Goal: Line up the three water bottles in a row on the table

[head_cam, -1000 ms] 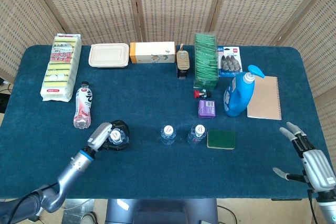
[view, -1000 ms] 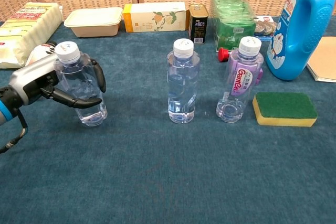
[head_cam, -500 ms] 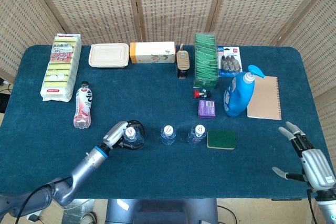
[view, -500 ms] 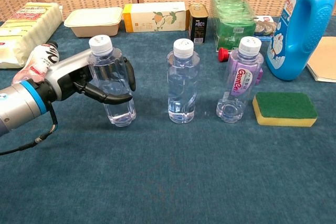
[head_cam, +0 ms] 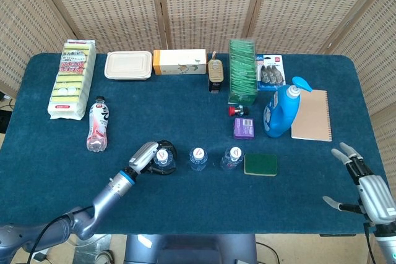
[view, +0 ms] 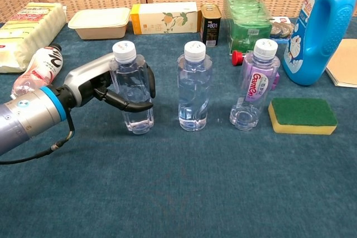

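Observation:
Three clear water bottles with white caps stand upright near the table's front. My left hand (view: 106,87) (head_cam: 146,154) grips the leftmost bottle (view: 134,96) (head_cam: 163,158), fingers wrapped around its body. The middle bottle (view: 194,87) (head_cam: 198,158) stands a short gap to its right. The right bottle (view: 256,85) (head_cam: 232,157) has a purple label. My right hand (head_cam: 365,187) hovers open at the table's front right corner, far from the bottles; the chest view does not show it.
A green-and-yellow sponge (view: 302,115) lies just right of the bottles. A blue detergent bottle (view: 319,26), notebook (head_cam: 311,115), green packet stack (head_cam: 242,71), can (view: 210,24), boxes and a food container (head_cam: 128,65) fill the back. A pink drink bottle (head_cam: 97,125) lies at the left.
My left hand has carried the leftmost bottle rightward, closing most of the gap to the middle bottle. The right hand has barely moved.

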`<act>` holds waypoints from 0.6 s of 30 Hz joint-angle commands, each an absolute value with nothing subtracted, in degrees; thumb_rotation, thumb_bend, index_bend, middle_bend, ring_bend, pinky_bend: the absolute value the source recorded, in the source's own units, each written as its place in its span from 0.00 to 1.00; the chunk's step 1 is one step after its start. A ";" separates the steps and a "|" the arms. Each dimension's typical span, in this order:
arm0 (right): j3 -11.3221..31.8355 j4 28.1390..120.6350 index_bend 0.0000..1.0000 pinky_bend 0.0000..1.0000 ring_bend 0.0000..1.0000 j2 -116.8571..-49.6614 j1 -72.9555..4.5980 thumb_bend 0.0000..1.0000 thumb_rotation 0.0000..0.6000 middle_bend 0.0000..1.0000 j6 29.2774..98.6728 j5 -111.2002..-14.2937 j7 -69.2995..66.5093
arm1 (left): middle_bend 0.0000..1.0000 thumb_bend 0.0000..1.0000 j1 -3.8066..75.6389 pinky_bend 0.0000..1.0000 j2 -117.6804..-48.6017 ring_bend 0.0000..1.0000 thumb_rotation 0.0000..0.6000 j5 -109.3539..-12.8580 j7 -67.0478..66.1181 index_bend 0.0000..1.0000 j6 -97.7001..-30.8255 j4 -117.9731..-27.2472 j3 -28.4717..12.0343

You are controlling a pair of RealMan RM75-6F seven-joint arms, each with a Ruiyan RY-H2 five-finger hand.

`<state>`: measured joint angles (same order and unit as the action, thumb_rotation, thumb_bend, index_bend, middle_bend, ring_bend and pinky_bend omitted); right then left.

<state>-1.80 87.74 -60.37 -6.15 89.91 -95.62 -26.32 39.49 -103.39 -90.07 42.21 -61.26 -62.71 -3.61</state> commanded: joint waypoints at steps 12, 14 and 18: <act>-1.55 87.72 0.11 0.22 0.00 -60.13 -5.89 0.00 1.00 0.01 90.01 -95.85 -26.73 | 0.50 0.26 40.45 0.45 -104.26 0.33 1.00 -88.98 39.65 0.55 -60.17 -62.15 -3.71; -1.50 87.70 0.11 0.22 0.00 -60.08 -5.83 0.00 1.00 0.01 90.04 -95.85 -26.78 | 0.48 0.26 40.34 0.44 -104.84 0.31 1.00 -88.70 39.35 0.53 -60.37 -61.23 -3.78; -1.37 87.68 0.11 0.22 0.00 -60.02 -5.75 0.00 1.00 0.01 90.09 -95.76 -26.83 | 0.39 0.25 40.35 0.44 -105.30 0.25 1.00 -88.81 39.64 0.44 -60.48 -60.44 -3.49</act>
